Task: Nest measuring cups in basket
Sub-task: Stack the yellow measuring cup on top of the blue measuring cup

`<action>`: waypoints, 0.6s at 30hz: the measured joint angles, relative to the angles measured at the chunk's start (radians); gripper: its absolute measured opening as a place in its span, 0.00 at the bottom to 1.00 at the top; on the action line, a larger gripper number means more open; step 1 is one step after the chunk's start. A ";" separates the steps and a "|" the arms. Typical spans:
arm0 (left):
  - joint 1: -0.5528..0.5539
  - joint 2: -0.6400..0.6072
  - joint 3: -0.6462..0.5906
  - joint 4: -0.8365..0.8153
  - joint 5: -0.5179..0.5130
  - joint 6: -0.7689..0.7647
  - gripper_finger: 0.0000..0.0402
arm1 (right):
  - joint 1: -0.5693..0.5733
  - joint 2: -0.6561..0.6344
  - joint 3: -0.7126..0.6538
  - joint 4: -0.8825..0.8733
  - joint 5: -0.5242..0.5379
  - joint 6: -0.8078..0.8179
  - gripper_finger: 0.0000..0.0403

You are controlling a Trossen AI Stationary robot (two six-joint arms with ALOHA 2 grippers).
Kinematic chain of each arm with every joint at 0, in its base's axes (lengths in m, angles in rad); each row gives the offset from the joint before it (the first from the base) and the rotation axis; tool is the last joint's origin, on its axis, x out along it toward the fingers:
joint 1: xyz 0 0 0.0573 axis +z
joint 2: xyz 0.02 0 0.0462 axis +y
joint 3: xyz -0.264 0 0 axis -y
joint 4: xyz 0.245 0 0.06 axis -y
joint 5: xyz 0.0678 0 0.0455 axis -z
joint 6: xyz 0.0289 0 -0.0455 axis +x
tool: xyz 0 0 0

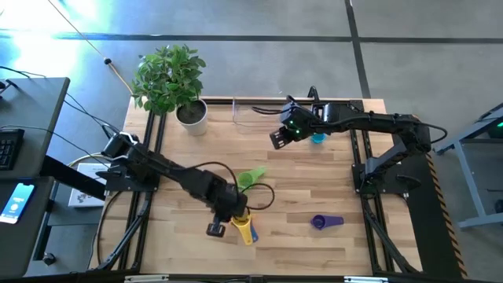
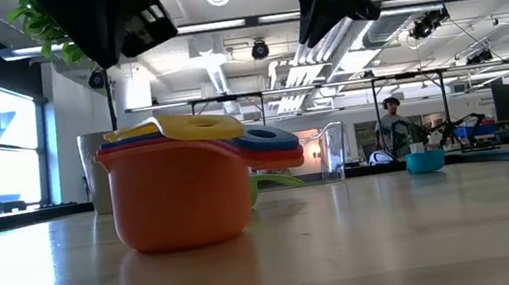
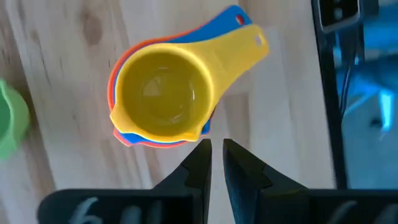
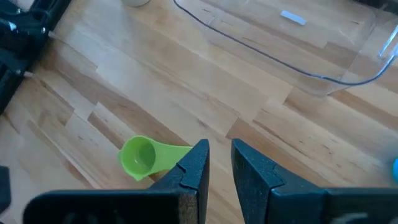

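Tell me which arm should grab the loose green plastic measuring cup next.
Probably left. The left gripper hovers empty over the nested stack of plastic cups, and the green plastic measuring cup lies just beside it; the right gripper is farther off, by the clear plastic basket.

green cup near table centre, potted plant (image 1: 174, 82) crowds basket (image 1: 255, 115); right arm overhead

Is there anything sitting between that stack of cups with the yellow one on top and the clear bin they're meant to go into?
The green cup lies just beyond the stack, toward the basket. Past it the table shows bare wood up to the basket. The right gripper hangs above that stretch, near the basket.
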 joint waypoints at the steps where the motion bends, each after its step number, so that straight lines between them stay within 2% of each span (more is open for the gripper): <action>1: -0.007 0.000 0.000 0.007 -0.004 -0.050 0.08 | -0.005 0.000 0.000 0.000 -0.009 -0.017 0.15; 8: -0.069 0.000 0.000 0.106 -0.007 -0.352 0.06 | -0.026 0.000 0.000 0.000 -0.091 -0.117 0.15; 18: -0.141 0.094 -0.002 0.208 -0.051 -0.542 0.04 | -0.026 0.000 0.000 -0.001 -0.109 -0.160 0.15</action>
